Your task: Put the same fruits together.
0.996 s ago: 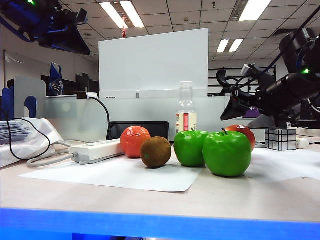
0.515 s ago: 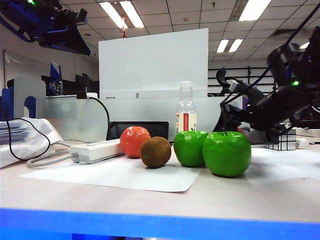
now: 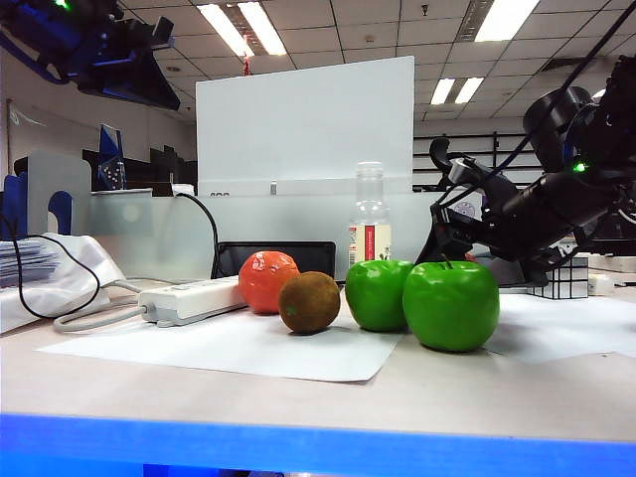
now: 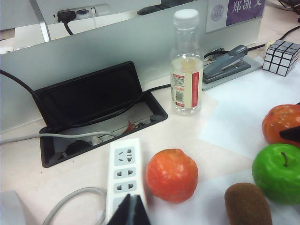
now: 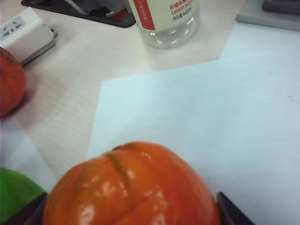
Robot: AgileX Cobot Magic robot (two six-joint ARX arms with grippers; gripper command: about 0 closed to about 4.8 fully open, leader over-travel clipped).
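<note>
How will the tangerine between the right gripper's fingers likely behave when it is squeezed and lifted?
The tangerine looks round and glossy, so it may slip or roll out. The right gripper is open, one finger on each side; a centred squeeze seems wise. Its ridges might help the grip.

A clear plastic bottle (image 5: 165, 21) is carrying some readable print. In the right wrist view its white label, edged with a red stripe, is showing the words "Lemon 445ml" in red, under a line of small Chinese characters too cut off to read. In the left wrist view the same bottle (image 4: 186, 63) is showing only fine, unreadable print on its label. Behind and beside the bottle, a purple sign (image 4: 245, 10) on the grey partition is displaying three white Chinese characters, reading roughly "郑凯文". No other writing is legible.
</note>
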